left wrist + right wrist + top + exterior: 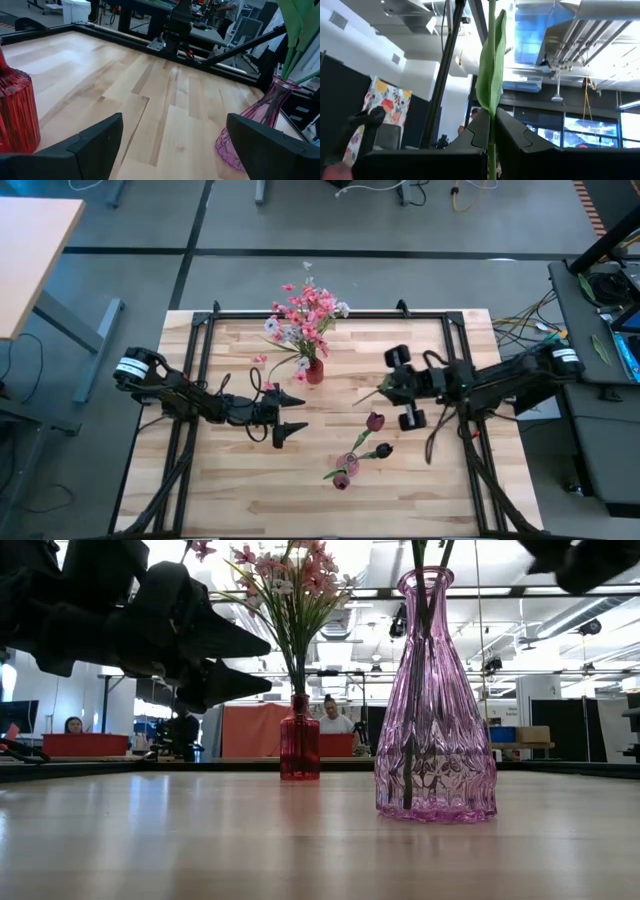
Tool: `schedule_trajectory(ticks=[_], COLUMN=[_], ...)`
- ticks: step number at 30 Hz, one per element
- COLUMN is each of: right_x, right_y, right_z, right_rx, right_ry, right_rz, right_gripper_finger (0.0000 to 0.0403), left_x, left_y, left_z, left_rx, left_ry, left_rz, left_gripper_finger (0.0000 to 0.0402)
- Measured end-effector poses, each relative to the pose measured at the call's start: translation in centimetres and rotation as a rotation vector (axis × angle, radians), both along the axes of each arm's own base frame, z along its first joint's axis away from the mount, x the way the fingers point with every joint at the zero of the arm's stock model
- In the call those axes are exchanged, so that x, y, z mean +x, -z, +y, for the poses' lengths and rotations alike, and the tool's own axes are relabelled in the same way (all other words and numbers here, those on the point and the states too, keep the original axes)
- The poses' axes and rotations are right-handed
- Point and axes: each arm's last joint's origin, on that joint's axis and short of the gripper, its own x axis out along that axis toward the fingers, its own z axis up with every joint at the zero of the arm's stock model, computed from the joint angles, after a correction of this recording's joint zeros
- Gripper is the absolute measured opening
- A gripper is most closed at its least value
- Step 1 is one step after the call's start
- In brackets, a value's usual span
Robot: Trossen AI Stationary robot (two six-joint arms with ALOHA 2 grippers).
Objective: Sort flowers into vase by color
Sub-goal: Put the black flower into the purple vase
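A red vase (314, 371) at the table's far middle holds pink and white flowers (305, 315). Nearer the front stands a pink glass vase (435, 710) with three green stems in it; their dark red buds (375, 421) show from above. My left gripper (291, 416) hovers open just left of centre, nothing between its fingers, with the red vase and the pink vase (250, 135) to either side ahead. My right gripper (491, 122), right of centre, is tipped upward and shut on a green-stemmed flower (362, 397). That flower's blossom does not show. My right gripper pinches the flower's thin green stem (491, 107) between its two fingers, just below a long green leaf (492, 65). The stem runs on past the fingertips, slanting upward. The flower is lifted clear of the table.
A black frame (330, 313) runs round the wooden tabletop. Bare wood lies between the two vases and along the near edge. People sit at desks in the room beyond the table (325, 715).
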Motion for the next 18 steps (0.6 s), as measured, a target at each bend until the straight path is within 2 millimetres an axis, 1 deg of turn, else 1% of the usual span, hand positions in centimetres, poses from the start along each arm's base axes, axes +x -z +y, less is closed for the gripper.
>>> schedule_trajectory(ticks=[2, 5, 9, 12, 18], right_x=[1.3, 2.9, 4.2, 4.4, 4.4], right_y=[-0.4, -1.2, -2.1, -2.3, -2.0], right_z=[0.2, 0.6, 0.9, 0.9, 0.9], right_rx=[-0.005, -0.023, 0.01, 0.039, 0.101], right_ry=[-0.026, -0.142, -0.303, -0.402, -0.459], right_rz=[0.004, -0.001, 0.028, 0.067, 0.114], right_gripper_finger=[0.0012, 0.0012, 0.0012, 0.0012, 0.0012], left_x=[0.0, 0.0, 0.0, 0.0, 0.0], left_y=[0.0, 0.0, 0.0, 0.0, 0.0], left_z=[0.0, 0.0, 0.0, 0.0, 0.0], left_rx=[-0.001, -0.008, -0.012, -0.012, -0.012], left_ry=[0.0, -0.001, -0.002, -0.002, 0.0], left_rz=[0.0, -0.001, -0.001, -0.001, -0.001], left_gripper_finger=[0.0339, 0.0339, 0.0339, 0.0339, 0.0339])
